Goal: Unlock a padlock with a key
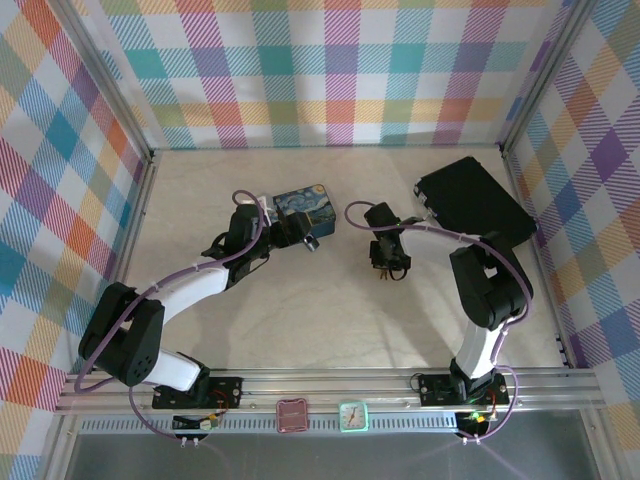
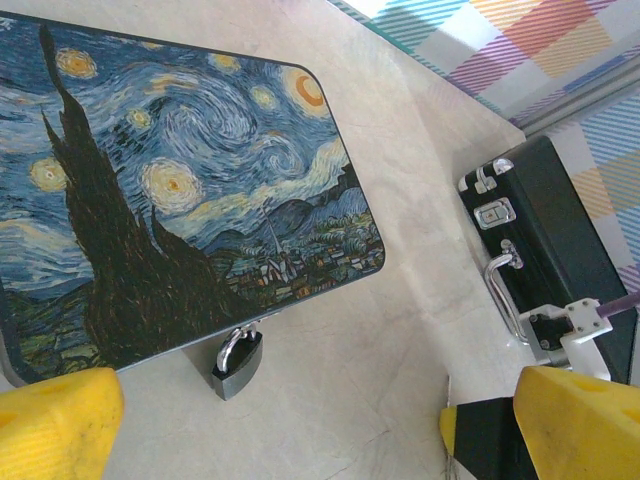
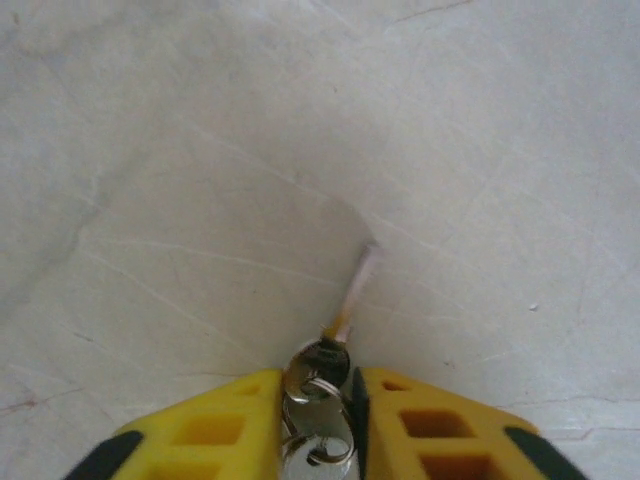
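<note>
The right pincer is clamping the key by its ring end, leaving the thin blade sticking out ahead of the fingertips, probably so the tip is free to enter a keyhole. The left pincer is hanging spread wide, with the padlock sitting just ahead of it at the near edge of the starry-night tin, likely positioned to steady the lock. Beyond both, the pale marbled table is stretching to a black case off the left pincer's right and to plaid walls.
</note>
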Motion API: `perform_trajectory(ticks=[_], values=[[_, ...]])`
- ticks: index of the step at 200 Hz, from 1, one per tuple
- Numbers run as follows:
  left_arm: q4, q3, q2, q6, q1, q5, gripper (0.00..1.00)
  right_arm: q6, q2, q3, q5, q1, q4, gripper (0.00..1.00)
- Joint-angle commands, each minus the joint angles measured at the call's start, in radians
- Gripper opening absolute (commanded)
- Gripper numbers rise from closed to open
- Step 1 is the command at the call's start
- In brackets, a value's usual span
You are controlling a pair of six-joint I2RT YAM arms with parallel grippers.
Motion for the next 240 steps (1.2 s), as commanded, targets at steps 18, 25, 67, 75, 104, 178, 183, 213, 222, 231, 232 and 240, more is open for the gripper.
perform_trajectory(ticks=[18,25,67,75,104,178,183,213,222,231,232,240], values=[[-0.006,-0.003,-0.050,0.011,-0.008,0.000,1.00,-0.036,0.014,-0.047,0.004,0.001,0.046,0.09],[-0.010,-0.004,-0.058,0.012,-0.008,-0.001,1.00,-0.052,0.013,-0.044,0.004,-0.001,0.048,0.07],[-0.026,-0.011,-0.104,0.010,-0.008,0.000,1.00,-0.212,-0.031,-0.036,-0.066,-0.029,0.073,0.00],[-0.031,-0.005,-0.108,0.005,-0.009,0.009,1.00,-0.267,-0.055,-0.043,-0.110,-0.035,0.092,0.00],[-0.030,0.023,-0.123,-0.034,-0.009,0.058,1.00,-0.439,-0.175,-0.064,-0.339,-0.062,0.141,0.00],[0.107,0.011,-0.110,-0.204,-0.053,0.147,0.97,-0.629,-0.354,-0.087,-0.680,-0.090,0.211,0.00],[0.110,0.011,-0.106,-0.212,-0.061,0.147,0.96,-0.637,-0.371,-0.101,-0.695,-0.089,0.230,0.00],[0.158,0.008,-0.071,-0.255,-0.116,0.143,0.95,-0.708,-0.447,-0.149,-0.755,-0.089,0.304,0.00],[0.170,0.009,-0.057,-0.268,-0.129,0.142,0.94,-0.708,-0.456,-0.151,-0.765,-0.089,0.304,0.00],[0.200,0.012,-0.043,-0.284,-0.140,0.143,0.91,-0.705,-0.463,-0.153,-0.775,-0.089,0.306,0.00],[0.204,0.012,-0.041,-0.285,-0.142,0.143,0.91,-0.704,-0.465,-0.153,-0.776,-0.089,0.307,0.00],[0.235,0.013,-0.025,-0.300,-0.153,0.146,0.89,-0.700,-0.472,-0.157,-0.790,-0.089,0.315,0.00]])
